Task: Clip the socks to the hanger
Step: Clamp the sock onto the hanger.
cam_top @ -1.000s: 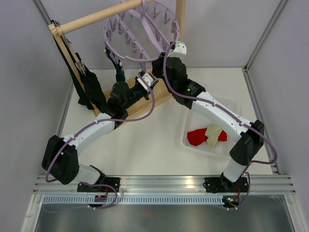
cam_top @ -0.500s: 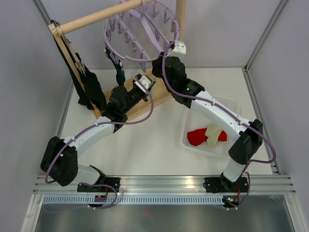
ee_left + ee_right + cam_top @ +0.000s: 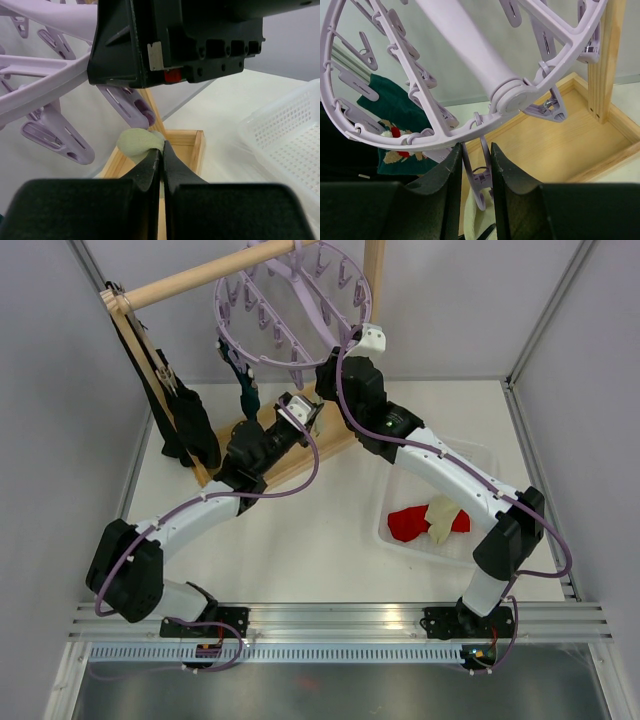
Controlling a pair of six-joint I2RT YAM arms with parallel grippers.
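The lavender hanger (image 3: pixel 290 305) hangs from the wooden rail at the back. A dark teal sock (image 3: pixel 246 392) with a red-white pattern (image 3: pixel 395 125) hangs clipped at its left rim. My right gripper (image 3: pixel 476 150) is shut on a dangling clip (image 3: pixel 481 175) of the hanger (image 3: pixel 512 95), squeezing its handles. My left gripper (image 3: pixel 161 147) is shut on a cream sock (image 3: pixel 140 145) and holds it just under that clip; the sock also shows in the right wrist view (image 3: pixel 477 220). In the top view both grippers, left (image 3: pixel 314 392) and right (image 3: pixel 328 368), meet under the hanger's near rim.
A white basket (image 3: pixel 478 465) at the right holds a red sock (image 3: pixel 410 523) and a cream sock (image 3: pixel 440 518). The wooden rack's base frame (image 3: pixel 330 445) lies under the grippers. A long black cloth (image 3: pixel 180 425) hangs on the rack's left side.
My left arm has shifted slightly back and left, bringing the cream sock up under the clip. The right arm and hanger have stayed still.
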